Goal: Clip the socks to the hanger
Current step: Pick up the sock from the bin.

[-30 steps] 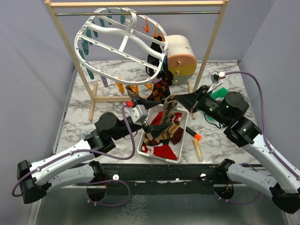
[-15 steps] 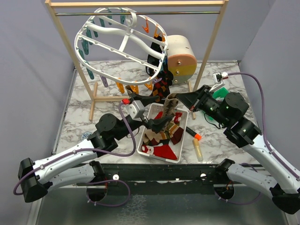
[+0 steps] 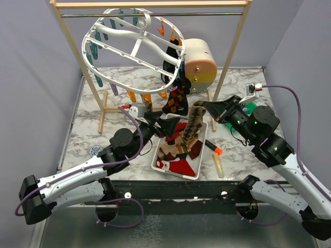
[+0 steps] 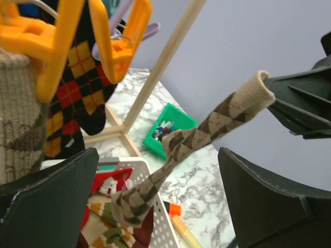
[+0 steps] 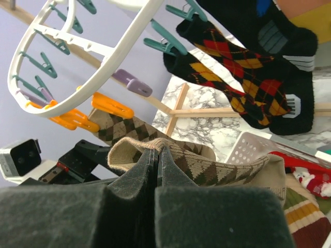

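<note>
The white hanger [image 3: 138,45] hangs tilted from the wooden rack [image 3: 235,46], with a black argyle sock [image 3: 176,99] clipped at its lower right rim. Below the hanger sits a white basket [image 3: 155,164] of loose socks [image 3: 181,166]. Below the hanger's right end, the right gripper [image 3: 206,107] pinches the cuff of a tan argyle sock [image 3: 192,120] that trails into the basket. Under the hanger's lower edge, the left gripper [image 3: 164,123] has its jaws spread wide around nothing.

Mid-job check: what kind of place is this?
Probably a lab test cell staged for laundry: plain walls around a marble-patterned table, a wooden rack carrying the clip hanger, a white basket of socks.
</note>
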Action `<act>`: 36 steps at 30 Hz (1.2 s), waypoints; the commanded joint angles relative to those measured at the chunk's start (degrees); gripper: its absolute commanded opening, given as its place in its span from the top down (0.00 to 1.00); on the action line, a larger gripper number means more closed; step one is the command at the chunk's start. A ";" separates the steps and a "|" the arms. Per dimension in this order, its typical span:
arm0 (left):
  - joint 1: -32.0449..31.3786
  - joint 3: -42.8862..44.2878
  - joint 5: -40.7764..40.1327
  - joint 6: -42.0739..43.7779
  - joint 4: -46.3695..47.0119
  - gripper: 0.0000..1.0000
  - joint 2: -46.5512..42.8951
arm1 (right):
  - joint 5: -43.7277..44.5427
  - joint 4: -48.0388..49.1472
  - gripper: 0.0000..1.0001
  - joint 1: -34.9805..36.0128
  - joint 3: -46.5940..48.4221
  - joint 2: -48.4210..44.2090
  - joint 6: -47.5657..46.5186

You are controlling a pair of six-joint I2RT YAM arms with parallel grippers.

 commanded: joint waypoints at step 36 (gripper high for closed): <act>-4.10 6.36 10.23 31.77 8.05 0.25 11.35 | 3.96 -8.49 0.99 -0.10 1.22 5.22 7.23</act>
